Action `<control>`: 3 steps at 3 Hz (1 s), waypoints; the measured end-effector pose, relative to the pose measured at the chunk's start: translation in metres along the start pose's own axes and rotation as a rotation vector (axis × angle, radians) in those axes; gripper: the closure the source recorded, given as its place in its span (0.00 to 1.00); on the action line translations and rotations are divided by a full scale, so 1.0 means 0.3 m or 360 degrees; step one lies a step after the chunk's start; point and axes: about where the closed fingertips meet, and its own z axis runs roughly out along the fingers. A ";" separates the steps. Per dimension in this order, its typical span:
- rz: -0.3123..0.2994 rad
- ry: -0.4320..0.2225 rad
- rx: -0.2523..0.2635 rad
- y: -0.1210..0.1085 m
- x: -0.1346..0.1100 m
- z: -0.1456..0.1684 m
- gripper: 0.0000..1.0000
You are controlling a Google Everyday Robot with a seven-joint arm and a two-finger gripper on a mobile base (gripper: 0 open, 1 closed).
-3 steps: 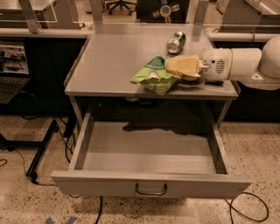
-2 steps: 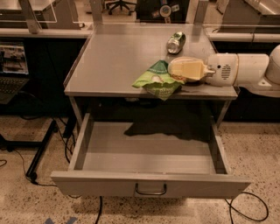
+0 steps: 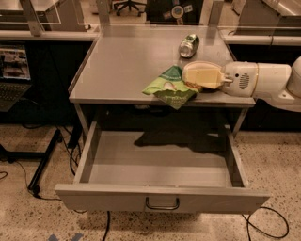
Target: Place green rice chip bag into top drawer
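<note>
End effector (image 3: pixel 192 78), at the surface (image 3: pixel 127 61) edge, is clamped on the green rice chip bag (image 3: pixel 167 89); lowering toward six o'clock into the top drawer (image 3: pixel 160 167) is required.

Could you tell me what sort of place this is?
Likely an office or lab: metal table with open top drawer, laptop at left, swivel chair behind. The gripper is at the green rice chip bag at the table's edge.
</note>
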 end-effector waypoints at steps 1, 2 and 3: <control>-0.0021 0.0075 -0.0096 0.044 0.002 0.061 1.00; -0.0004 0.0066 -0.0219 0.131 0.072 0.091 1.00; 0.0011 0.0012 -0.0276 0.240 0.153 0.078 1.00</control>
